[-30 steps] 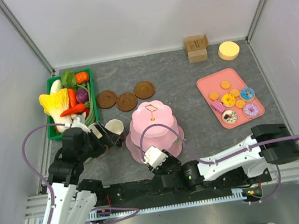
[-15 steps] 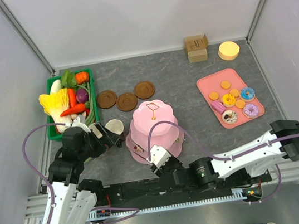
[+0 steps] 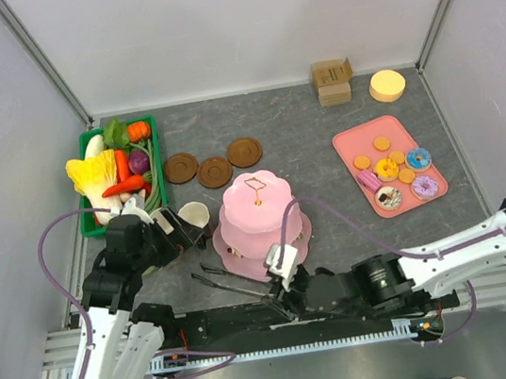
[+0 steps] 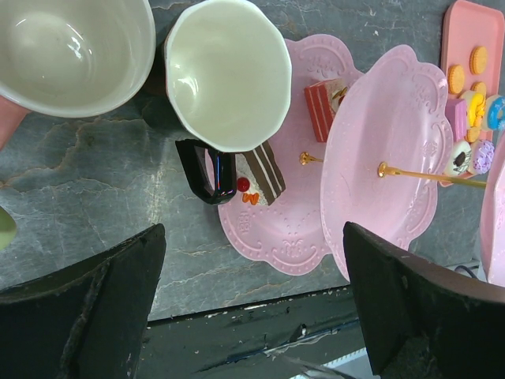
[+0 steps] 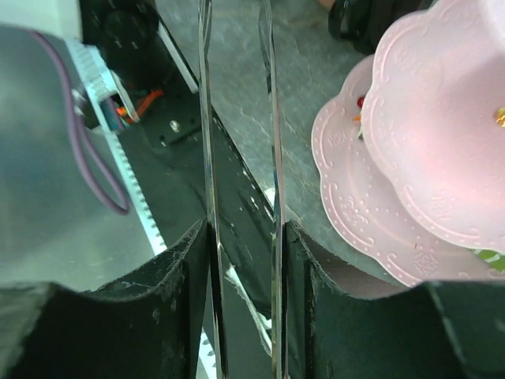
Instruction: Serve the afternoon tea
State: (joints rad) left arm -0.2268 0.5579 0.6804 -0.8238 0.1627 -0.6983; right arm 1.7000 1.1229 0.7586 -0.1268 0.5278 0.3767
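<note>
- our right gripper [image 3: 279, 288] has backed off the pink tiered stand [image 3: 258, 210] toward 6 o'clock, clenched on tongs [image 3: 234, 285].
- cake bits [image 4: 319, 110] lie on its bottom tier, so that drop looks done; left gripper [image 4: 251, 241] hangs released.

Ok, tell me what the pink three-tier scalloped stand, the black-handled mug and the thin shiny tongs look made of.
Pink three-tier scalloped stand: probably moulded plastic, satin, with embossed rims.
Black-handled mug: ceramic or hard plastic, open from here; glossy handle, smooth cream inside.
Thin shiny tongs, in the right gripper: likely polished metal, given mirror-like blades.
</note>
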